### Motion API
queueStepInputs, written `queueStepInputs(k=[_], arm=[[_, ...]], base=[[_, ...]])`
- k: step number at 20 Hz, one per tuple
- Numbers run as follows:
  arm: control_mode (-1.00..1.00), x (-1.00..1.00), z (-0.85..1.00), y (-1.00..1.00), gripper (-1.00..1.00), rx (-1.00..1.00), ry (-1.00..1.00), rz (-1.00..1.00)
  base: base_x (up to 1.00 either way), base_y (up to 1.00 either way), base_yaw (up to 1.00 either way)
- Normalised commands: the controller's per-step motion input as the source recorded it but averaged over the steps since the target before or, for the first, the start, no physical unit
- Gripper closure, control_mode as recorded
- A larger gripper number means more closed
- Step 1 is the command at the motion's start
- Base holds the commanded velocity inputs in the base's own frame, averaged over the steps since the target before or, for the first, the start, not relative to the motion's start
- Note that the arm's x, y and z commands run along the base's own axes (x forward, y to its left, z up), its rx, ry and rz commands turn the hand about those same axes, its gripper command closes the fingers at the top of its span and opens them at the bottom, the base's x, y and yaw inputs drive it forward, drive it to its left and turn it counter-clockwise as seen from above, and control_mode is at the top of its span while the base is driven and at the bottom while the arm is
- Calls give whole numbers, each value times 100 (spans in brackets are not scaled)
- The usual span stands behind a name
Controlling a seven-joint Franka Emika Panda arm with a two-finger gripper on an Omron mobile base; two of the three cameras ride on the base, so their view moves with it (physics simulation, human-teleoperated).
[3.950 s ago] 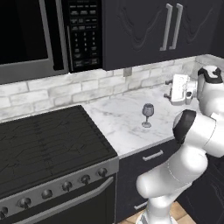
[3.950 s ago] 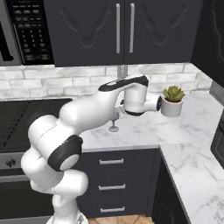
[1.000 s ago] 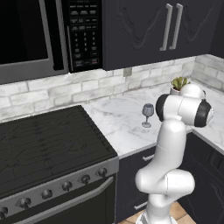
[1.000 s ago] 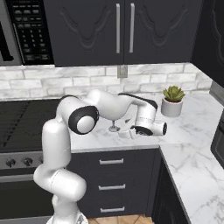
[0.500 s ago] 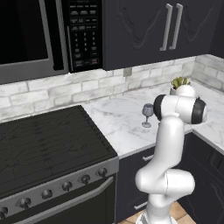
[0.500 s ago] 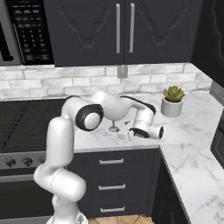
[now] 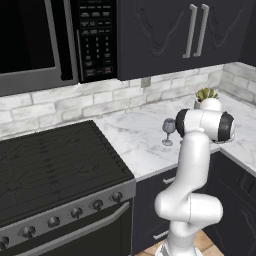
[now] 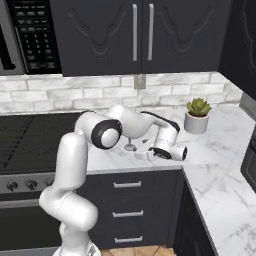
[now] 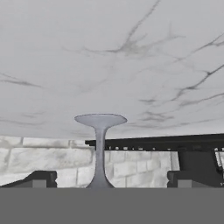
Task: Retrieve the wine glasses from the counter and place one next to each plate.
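The wine glass (image 7: 169, 131) stands upright on the counter (image 7: 135, 137), stem vertical, ahead of the open, empty pincer (image 9: 107, 183) tips.

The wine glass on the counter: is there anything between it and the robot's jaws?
Nothing visible. In the hand view the wine glass stands centred ahead of the open gap between the two fingertips, with marble counter and brick backsplash around it.

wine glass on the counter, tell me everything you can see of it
The wine glass is small, of greyish-purple translucent glass, with a rounded bowl, a thin stem and a round foot. It stands upright on the white veined counter, to the right of the stove and in front of the brick backsplash. In the hand view its stem and foot appear upside down, centred ahead of the two dark fingertips with clear gaps on both sides. Nothing but the counter touches it.
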Motion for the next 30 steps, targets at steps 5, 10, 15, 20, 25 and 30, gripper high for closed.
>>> queueStepInputs(k=[5,10,15,20,25,30], arm=[[-100,16,-1,25,-100,0,0,0],[-100,23,-1,15,-100,0,0,0],[-100,22,-4,3,-100,0,3,0],[-100,9,-6,5,-100,0,1,0],[-100,0,0,11,-100,0,0,0],[-100,-10,0,2,-100,0,0,3]], base=[[0,0,0],[0,0,0],[0,0,0],[0,0,0],[0,0,0],[0,0,0]])
